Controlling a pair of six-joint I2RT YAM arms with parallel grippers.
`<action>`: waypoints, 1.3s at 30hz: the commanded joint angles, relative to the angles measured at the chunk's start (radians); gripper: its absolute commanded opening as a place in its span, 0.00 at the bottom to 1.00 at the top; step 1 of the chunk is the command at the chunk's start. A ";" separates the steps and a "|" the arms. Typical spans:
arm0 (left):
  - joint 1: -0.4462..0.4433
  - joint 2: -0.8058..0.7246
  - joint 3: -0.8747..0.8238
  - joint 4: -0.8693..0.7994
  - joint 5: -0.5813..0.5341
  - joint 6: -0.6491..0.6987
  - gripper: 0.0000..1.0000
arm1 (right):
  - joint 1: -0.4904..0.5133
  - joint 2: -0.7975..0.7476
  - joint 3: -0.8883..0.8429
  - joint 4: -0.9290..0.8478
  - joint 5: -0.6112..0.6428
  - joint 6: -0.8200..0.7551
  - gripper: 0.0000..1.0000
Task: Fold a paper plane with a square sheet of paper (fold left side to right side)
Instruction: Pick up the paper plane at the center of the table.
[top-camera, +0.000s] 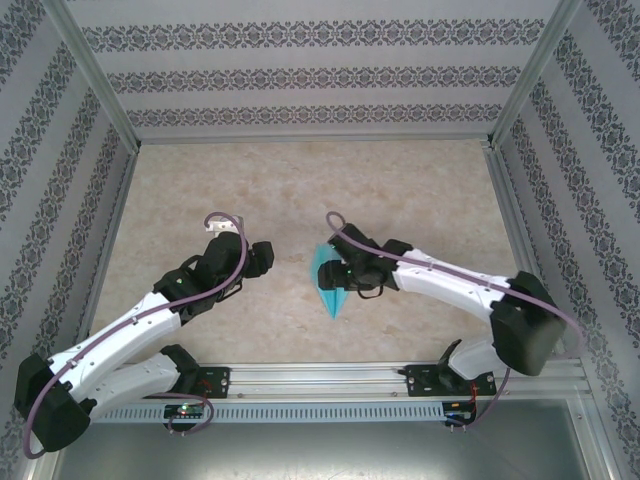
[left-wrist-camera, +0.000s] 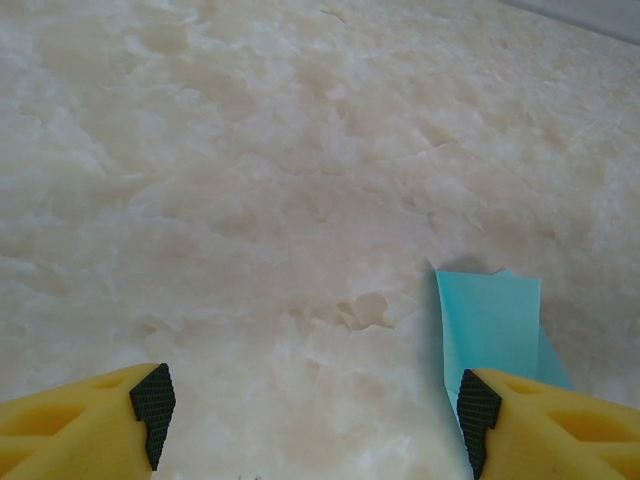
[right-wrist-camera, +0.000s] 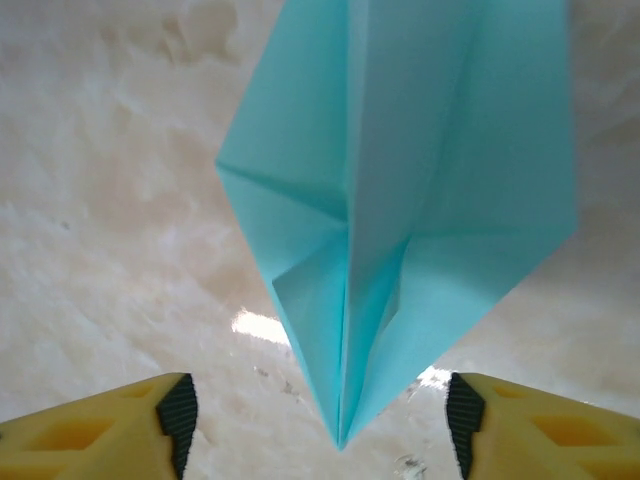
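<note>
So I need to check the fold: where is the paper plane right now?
Top view: the paper plane lies near the middle of the table, partly under the right hand, tip toward the near edge.

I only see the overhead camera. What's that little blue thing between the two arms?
Observer: From the right wrist, it is a paper plane, folded to a point with a centre crease.
Operator: Is that arm holding it?
Observer: No. The right gripper stands open, the tip lying loose between its fingers.
Operator: And the other arm?
Observer: The left gripper is open too, over the table; the plane's blunt end lies just ahead of one finger.
</note>
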 joint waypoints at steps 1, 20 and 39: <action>0.012 -0.010 0.019 0.023 -0.018 0.031 0.78 | 0.037 0.082 0.052 -0.079 0.040 0.050 0.72; 0.013 -0.021 -0.003 0.019 -0.019 0.023 0.78 | 0.042 0.256 0.118 -0.087 0.080 0.024 0.41; 0.014 0.007 0.014 0.009 -0.022 0.019 0.78 | -0.005 0.320 0.106 -0.035 0.069 -0.003 0.30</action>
